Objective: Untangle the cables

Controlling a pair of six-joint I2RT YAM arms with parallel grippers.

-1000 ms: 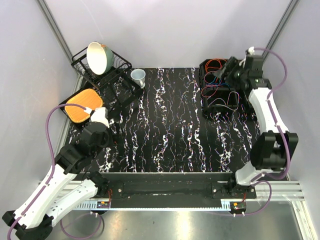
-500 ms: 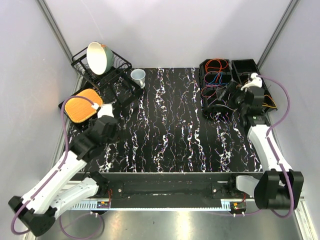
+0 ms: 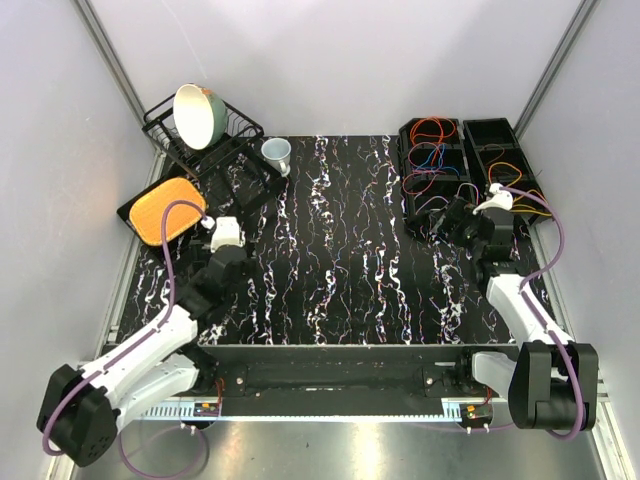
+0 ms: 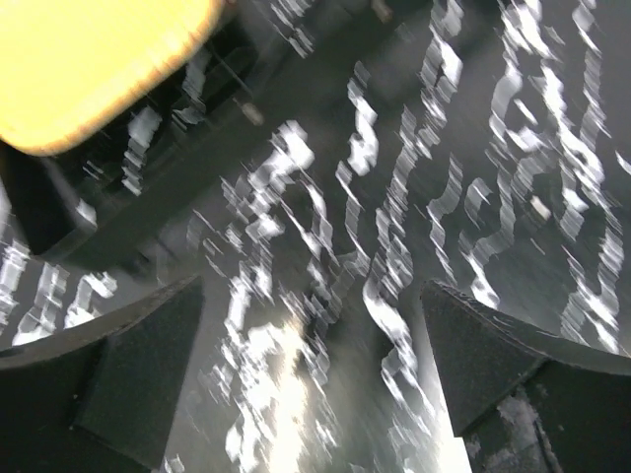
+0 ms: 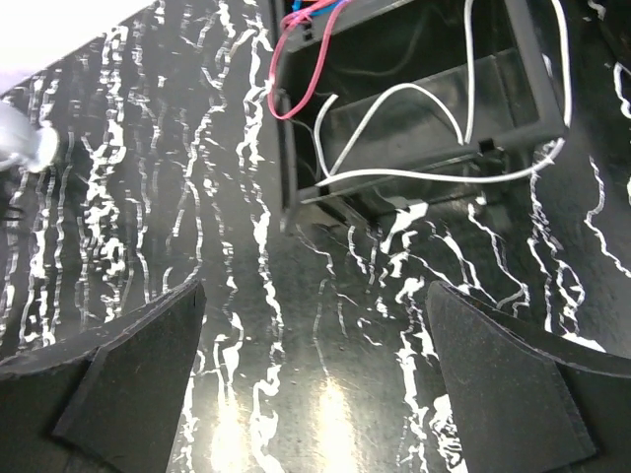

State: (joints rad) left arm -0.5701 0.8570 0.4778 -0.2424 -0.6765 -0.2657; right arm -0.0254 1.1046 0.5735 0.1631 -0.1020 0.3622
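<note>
- The left wrist view is smeared with blur. Only the pale veins of the table (image 4: 394, 246) and a corner of the orange board (image 4: 89, 59) come through.
- The right arm covers the near end of the right bin (image 3: 492, 135), so what lies under it cannot be told.
- The cables (image 3: 432, 160) lie in the bins at the far right corner. They are too fine to trace one by one, so I count colours: five.
- The left bin (image 3: 404, 150) holds an orange cable (image 3: 432, 128) in its far compartment. Blue and red loops share the middle one.
- A white cable (image 5: 399, 87) fills the near compartment and loops over its near rim. A yellow cable (image 3: 510, 165) lies in the right bin.
- There are two arms and two bins. On the far left are one dish rack (image 3: 235, 135), one bowl (image 3: 195, 115) and one cup (image 3: 277, 152).
- The left claw (image 4: 312, 288) is spread wide over the table near the orange board, with nothing held.
- The right claw (image 5: 315, 288) is also spread wide and holds nothing. It hangs over bare table just in front of the white cable's compartment.
- The tabletop is black with white marble streaks. Pale grey walls close three sides, and a metal rail runs along the near edge.
</note>
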